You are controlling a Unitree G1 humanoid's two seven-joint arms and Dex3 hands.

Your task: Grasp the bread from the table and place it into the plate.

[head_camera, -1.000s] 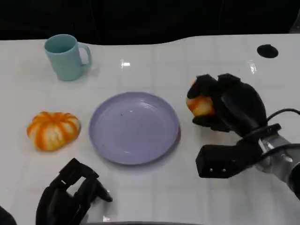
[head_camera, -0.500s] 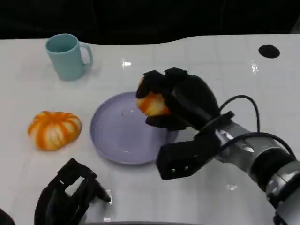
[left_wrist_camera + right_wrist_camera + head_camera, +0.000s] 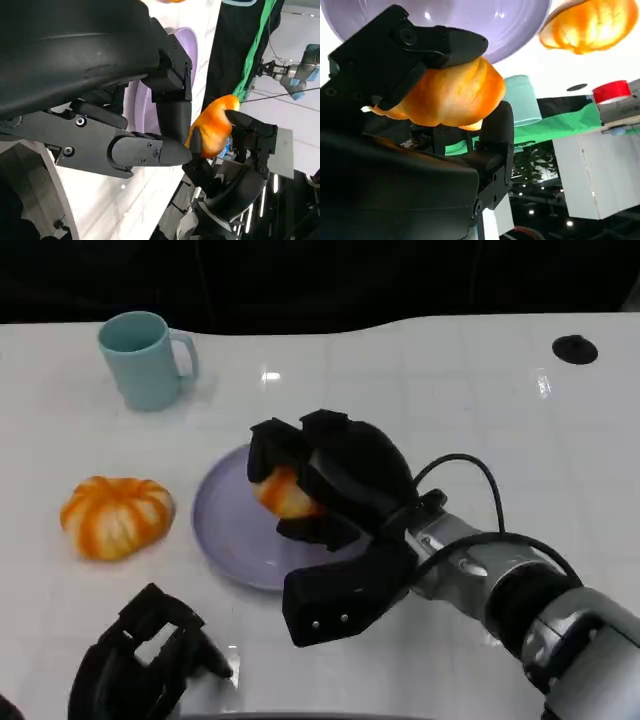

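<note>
The bread (image 3: pixel 283 492), a small orange-glazed roll, sits in the grip of the right hand (image 3: pixel 325 480), whose black fingers (image 3: pixel 275 440) wrap over its top and far side, with another digit under it. It hangs over the middle of the lavender plate (image 3: pixel 222 530), near the centre of the head view; whether it touches the plate's surface cannot be told. A second ago the same hand held the bread over bare table at the right of the frame, clear of the plate's rim; half a second ago it was above the plate's right edge. Now hand and bread have crossed further left, and the silver forearm (image 3: pixel 500 580) reaches in diagonally from the lower right corner, the black hand covering the plate's right part.

In the right wrist view the bread (image 3: pixel 447 92) is pinched between dark fingers (image 3: pixel 435 45), with the plate (image 3: pixel 510 25) behind it at the top of the frame.

The left hand (image 3: pixel 140 660) rests at the lower left of the head view, fingers curled in with nothing in them, about where it was before.

A striped orange bun (image 3: pixel 115 515) lies at the left of the frame, apart from the plate, unmoved. A pale teal mug (image 3: pixel 140 360) stands upright at the upper left, also unchanged. The white table (image 3: pixel 480 390) carries a small black round mark (image 3: pixel 572 348) at the upper right.
</note>
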